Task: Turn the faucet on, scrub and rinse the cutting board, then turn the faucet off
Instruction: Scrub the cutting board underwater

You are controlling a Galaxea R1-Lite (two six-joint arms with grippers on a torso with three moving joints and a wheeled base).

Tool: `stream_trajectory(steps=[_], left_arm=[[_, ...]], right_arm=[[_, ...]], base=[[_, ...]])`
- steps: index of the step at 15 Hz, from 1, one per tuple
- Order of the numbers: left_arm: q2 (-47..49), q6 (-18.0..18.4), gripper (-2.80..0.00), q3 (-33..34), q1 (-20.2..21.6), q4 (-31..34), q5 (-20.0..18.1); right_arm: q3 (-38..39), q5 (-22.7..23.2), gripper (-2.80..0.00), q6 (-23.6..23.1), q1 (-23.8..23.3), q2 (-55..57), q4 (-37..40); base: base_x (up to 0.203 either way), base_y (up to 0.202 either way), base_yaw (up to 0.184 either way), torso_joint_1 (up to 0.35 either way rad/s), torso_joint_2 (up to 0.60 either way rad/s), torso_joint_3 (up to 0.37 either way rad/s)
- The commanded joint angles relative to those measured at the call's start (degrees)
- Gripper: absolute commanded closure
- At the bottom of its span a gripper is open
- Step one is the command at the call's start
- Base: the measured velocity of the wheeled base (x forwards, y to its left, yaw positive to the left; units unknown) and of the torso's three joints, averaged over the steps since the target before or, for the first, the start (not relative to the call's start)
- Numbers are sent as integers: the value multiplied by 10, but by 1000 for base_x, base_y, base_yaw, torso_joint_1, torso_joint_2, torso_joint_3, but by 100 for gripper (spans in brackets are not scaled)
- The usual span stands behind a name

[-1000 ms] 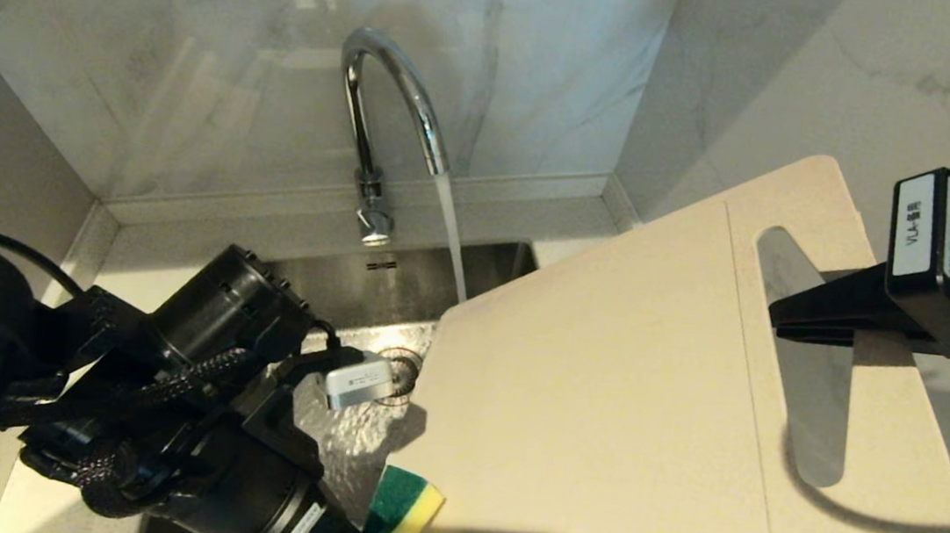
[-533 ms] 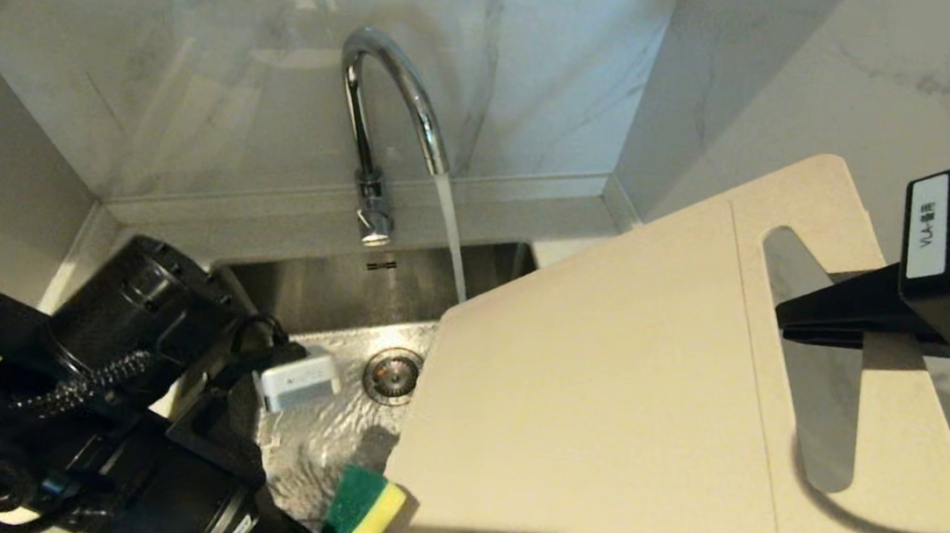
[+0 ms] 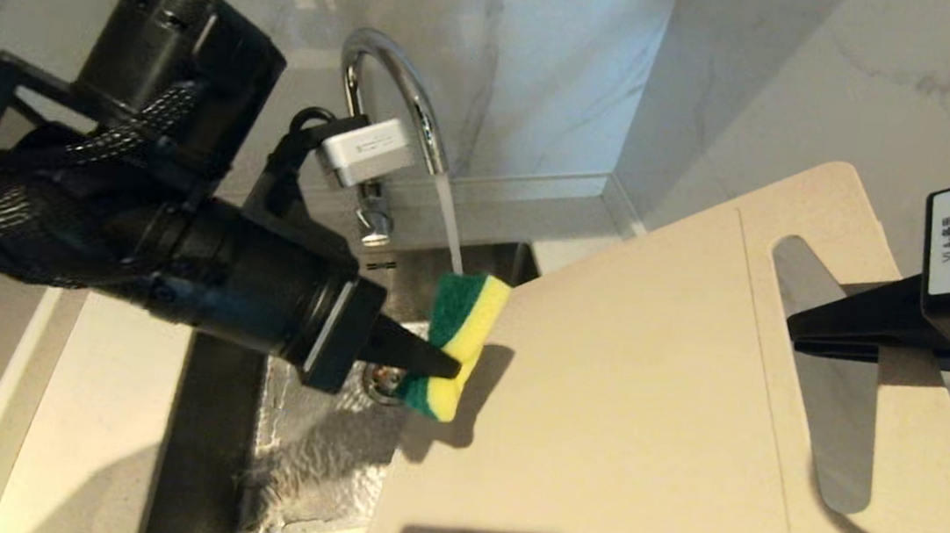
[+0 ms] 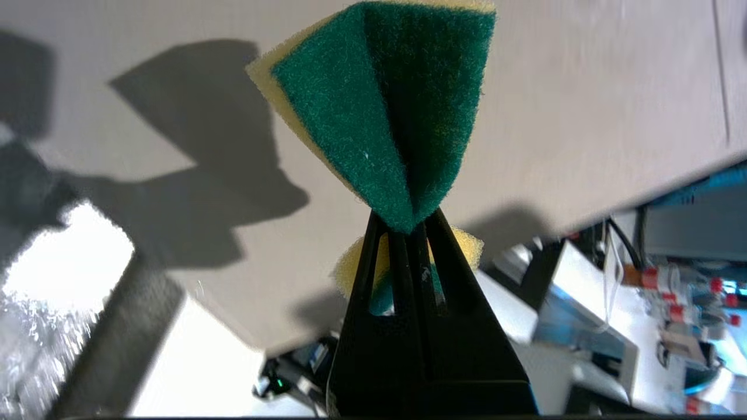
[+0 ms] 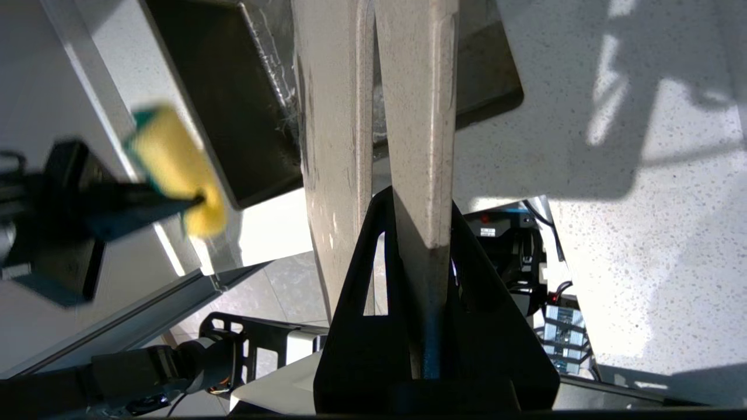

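The counter (image 3: 107,404) is running pale along the left side of the sink (image 3: 304,460), and a marble wall is rising behind both. The sink is sitting dark and wet in the counter, with water rippling over its steel floor around the drain.

The cutting board (image 3: 628,406) is the biggest loose thing here. It is being held tilted over the right part of the sink, its lower left corner hanging above the counter at the sink's front edge and its slotted end reaching up toward the right wall. The right gripper (image 3: 795,331) is coming in from the right edge of the head view and is clamped on the strip of board beside the slot; the right wrist view is showing its two fingers (image 5: 356,274) pressed against both faces of that strip.

The left arm is reaching across the sink from the left. The left gripper (image 3: 451,368) is pinching a sponge (image 3: 457,340), green on one face and yellow on the other, so tightly that the left wrist view is showing the sponge (image 4: 385,111) squeezed to a narrow waist between the fingertips. The sponge is sitting at the board's upper left edge, and whether it is pressing on the board cannot be told.

The faucet (image 3: 392,90) is standing at the back edge of the sink, partly behind the left wrist. Water (image 3: 448,228) is pouring from its spout and falling behind the sponge.
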Motion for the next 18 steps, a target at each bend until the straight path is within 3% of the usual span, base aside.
stream_trajectory(steps=[1, 6, 9, 12, 18], left_arm=[[85, 4, 0, -75, -1, 6, 0], [174, 14, 0, -163, -4, 28, 0], [206, 39, 0, -190, -4, 47, 0], [210, 45, 0, -164, 1, 47, 0], [156, 81, 0, -42, 69, 44, -2]], right_arm=[[5, 1, 0, 2, 1, -5, 3], [8, 14, 0, 1, 1, -3, 3], [7, 23, 0, -1, 1, -1, 0], [7, 23, 0, 1, 1, -1, 0], [5, 21, 0, -1, 0, 1, -1]], base=[[0, 0, 0, 0, 0, 0], [0, 0, 0, 0, 0, 0], [0, 0, 0, 0, 0, 0], [0, 0, 0, 0, 0, 0], [0, 0, 0, 0, 0, 0]])
